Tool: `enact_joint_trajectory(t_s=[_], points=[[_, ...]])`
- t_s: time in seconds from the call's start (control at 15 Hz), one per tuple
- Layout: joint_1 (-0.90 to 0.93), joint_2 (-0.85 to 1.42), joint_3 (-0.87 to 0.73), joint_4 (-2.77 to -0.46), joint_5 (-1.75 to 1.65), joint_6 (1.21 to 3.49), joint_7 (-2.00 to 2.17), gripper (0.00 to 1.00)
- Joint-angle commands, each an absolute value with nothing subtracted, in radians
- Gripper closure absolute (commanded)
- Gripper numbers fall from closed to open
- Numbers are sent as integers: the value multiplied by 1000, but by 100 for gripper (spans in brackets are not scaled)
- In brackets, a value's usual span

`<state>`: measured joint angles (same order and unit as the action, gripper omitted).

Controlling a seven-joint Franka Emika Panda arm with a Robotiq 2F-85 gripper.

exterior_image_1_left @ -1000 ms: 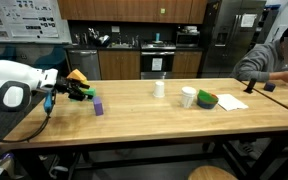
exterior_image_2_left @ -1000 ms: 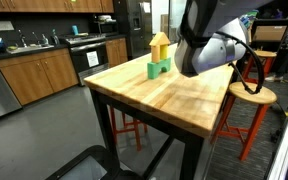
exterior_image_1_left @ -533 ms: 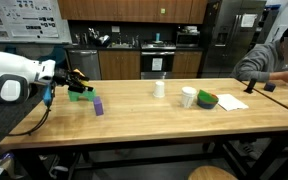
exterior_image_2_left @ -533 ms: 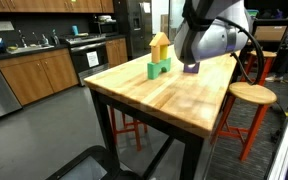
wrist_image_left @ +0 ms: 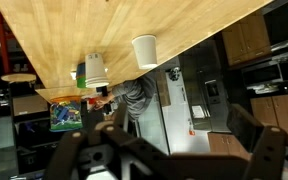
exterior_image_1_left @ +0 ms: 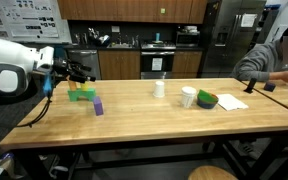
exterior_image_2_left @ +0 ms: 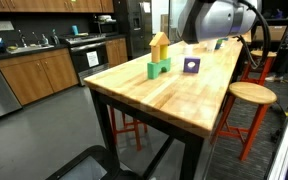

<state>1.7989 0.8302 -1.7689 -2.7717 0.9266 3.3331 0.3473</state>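
Note:
My gripper (exterior_image_1_left: 81,72) hangs in the air above the near-left end of the wooden table (exterior_image_1_left: 164,115), just above a green block (exterior_image_1_left: 81,96). In an exterior view the green block (exterior_image_2_left: 158,69) carries yellow and orange blocks stacked in a house shape on top. A purple block (exterior_image_1_left: 98,106) stands next to them on the table and also shows in an exterior view (exterior_image_2_left: 191,65). In the wrist view my gripper (wrist_image_left: 169,152) has its dark fingers (wrist_image_left: 256,150) wide apart with nothing between them. The blocks are out of the wrist view.
Further along the table stand a white cup (exterior_image_1_left: 159,88), a second white cup (exterior_image_1_left: 188,97), a green bowl (exterior_image_1_left: 206,100) beside a napkin, and a dark item (exterior_image_1_left: 249,86). A person (exterior_image_1_left: 279,60) sits at the far end. A wooden stool (exterior_image_2_left: 250,95) stands beside the table.
My gripper has risen and drawn back from the stacked blocks. The yellow and orange blocks stay on the green one. The purple block, hidden by the arm before in one exterior view, is now in view there.

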Motion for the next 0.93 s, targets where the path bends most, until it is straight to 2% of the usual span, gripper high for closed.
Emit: enact_joint_trajectory(t_s=[0.0,0.47,0.87], points=[[1854,815,-1882,-2773,925,3284,259,0],[1820,869,-2023,-2772,920,3150,180,0],[1792,894,-2050,-2773,882,3102,181,0]])
